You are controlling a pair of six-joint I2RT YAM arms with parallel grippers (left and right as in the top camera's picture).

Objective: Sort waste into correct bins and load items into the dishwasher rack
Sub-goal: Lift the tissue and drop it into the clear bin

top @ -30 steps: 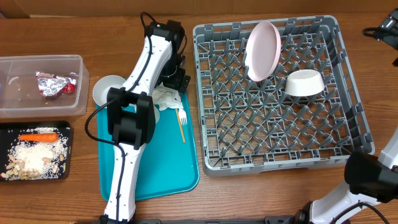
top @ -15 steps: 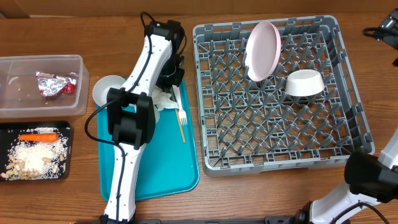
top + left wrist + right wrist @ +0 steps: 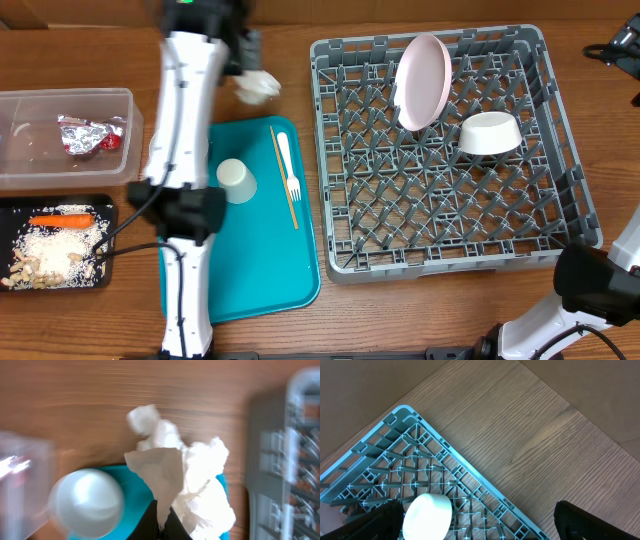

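Napkin point(image 3: 185, 480): crumpled white paper, soft folds, pinched in closed left end effector point(image 3: 164, 520) above wood-grain surface point(image 3: 100, 390). Right end effector point(image 3: 478, 515): spread wide, holding nothing.

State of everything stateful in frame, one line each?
left tool: shut on napkin
napkin: crumpled, held in air
right tool: open, empty
plate: on edge in rack
bowl: in rack
cup: on teal tray
fork: flat on teal tray
wrapper: in clear tub

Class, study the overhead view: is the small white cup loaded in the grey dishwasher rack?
No, the cup sits on the teal tray, left of the fork, outside the rack.
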